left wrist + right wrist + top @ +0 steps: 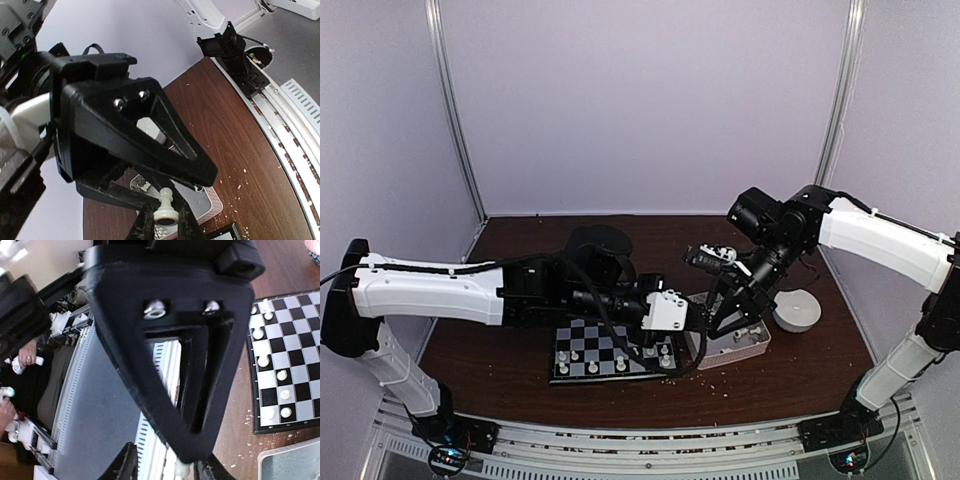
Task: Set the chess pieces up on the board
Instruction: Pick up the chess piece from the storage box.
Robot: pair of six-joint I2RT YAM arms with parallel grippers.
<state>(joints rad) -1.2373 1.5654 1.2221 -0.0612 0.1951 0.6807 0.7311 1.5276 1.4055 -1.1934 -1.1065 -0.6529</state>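
**A:** ok colour check: the board (306,352) is black and pale grey checks with a thin dark edge, pieces (282,375) all white, same for the pawn (165,207).

**B:** yep. The counter (800,370) is dark reddish-brown, speckled with pale crumbs (244,170). The arms (430,290) are white shells with black joints, left end effector (165,222) and right end effector (170,467) plain black.

**A:** the tray (750,350) looks see-through whitish, walls (640,100) pale lilac.

**B:** and the round thing (798,310) is light grey.

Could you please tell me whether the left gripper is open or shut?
Shut: the left gripper pinches a white pawn by its base.
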